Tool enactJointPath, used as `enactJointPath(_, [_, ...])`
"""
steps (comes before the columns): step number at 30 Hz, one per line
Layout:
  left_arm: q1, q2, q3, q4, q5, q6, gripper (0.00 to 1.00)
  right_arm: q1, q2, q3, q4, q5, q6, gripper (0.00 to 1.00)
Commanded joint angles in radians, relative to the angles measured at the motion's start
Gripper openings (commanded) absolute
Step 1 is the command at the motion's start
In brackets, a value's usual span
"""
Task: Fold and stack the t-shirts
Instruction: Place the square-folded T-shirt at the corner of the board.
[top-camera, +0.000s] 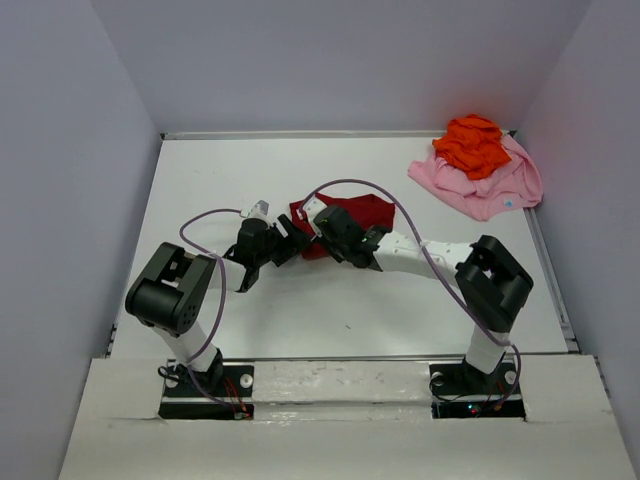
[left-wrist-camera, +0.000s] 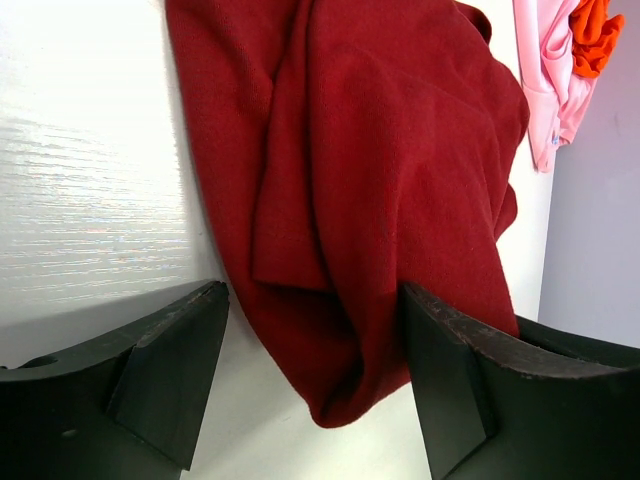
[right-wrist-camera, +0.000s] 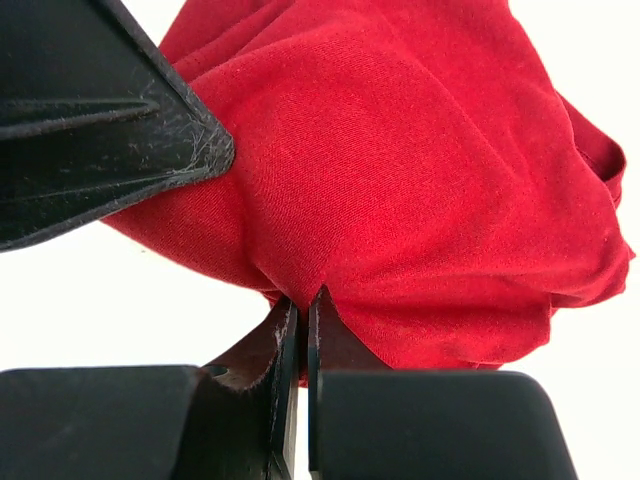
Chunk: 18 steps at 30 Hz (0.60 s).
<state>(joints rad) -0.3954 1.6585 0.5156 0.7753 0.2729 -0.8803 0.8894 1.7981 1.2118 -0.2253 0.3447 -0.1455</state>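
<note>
Dark red t-shirt (right-wrist-camera: 400, 180) pinched by right gripper (right-wrist-camera: 305, 300); left gripper (left-wrist-camera: 312, 300) agape, apparently straddling it.

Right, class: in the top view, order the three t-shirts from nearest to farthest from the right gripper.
1. Dark red t-shirt: in the middle, pinched in the right gripper.
2. Light pink t-shirt: far right corner, its near edge reaching closest.
3. Orange t-shirt: heaped on the pink one's far side, slightly farther.

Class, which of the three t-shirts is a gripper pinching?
The dark red t-shirt, pinched by the right gripper; the orange t-shirt and pink t-shirt lie apart, untouched.
</note>
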Motion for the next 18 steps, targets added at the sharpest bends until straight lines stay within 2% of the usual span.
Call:
enactJointPath(1, [0.004, -0.031, -0.006, -0.034, -0.003, 0.024, 0.82, -0.004, -0.051, 0.052, 0.007, 0.013, -0.003, 0.00])
enactJointPath(9, [0.001, -0.013, 0.014, -0.027, -0.015, 0.015, 0.82, -0.004, -0.046, 0.051, 0.001, 0.007, 0.003, 0.00])
enactJointPath(18, [-0.002, 0.107, 0.034, 0.149, 0.063, -0.101, 0.82, -0.004, -0.048, 0.041, 0.001, -0.007, 0.007, 0.00])
